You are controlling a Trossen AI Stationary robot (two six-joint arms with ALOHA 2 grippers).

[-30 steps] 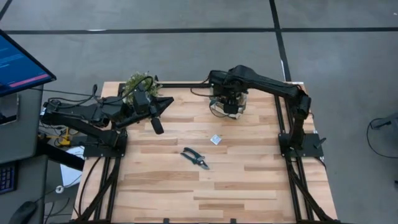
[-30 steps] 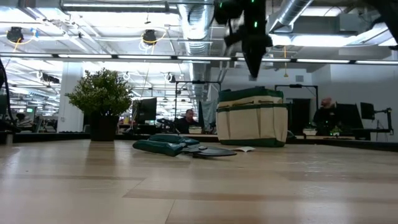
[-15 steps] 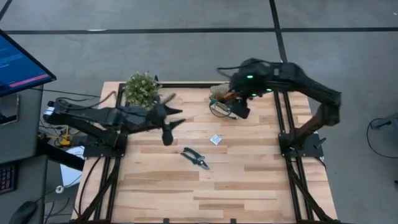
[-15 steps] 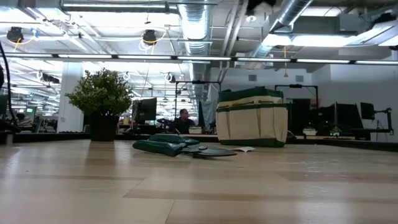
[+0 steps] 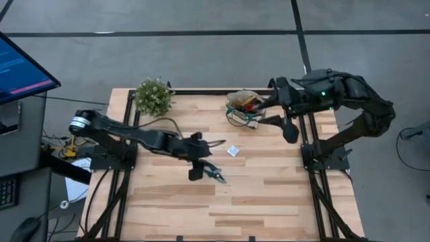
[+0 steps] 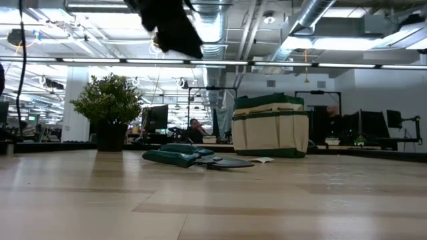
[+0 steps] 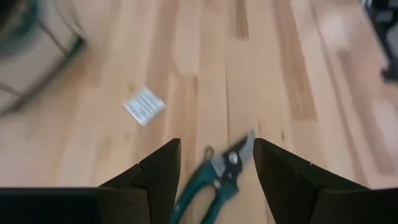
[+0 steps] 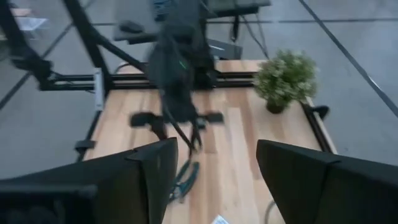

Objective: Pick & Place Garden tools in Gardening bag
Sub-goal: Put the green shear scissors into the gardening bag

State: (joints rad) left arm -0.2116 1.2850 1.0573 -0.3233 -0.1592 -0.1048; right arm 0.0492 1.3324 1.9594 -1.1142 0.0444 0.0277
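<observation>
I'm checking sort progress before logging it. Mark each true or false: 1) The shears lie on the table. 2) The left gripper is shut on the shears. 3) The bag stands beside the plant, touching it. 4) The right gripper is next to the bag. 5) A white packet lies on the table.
1) True: the shears lie flat on the table.
2) False: the left gripper is open above them.
3) False: the bag stands well apart from the plant.
4) True: the right gripper is just beside it.
5) True: the packet lies near the shears.

Potted plant (image 5: 153,96) at table (image 5: 269,202) corner, white packet (image 5: 233,150) mid.
</observation>
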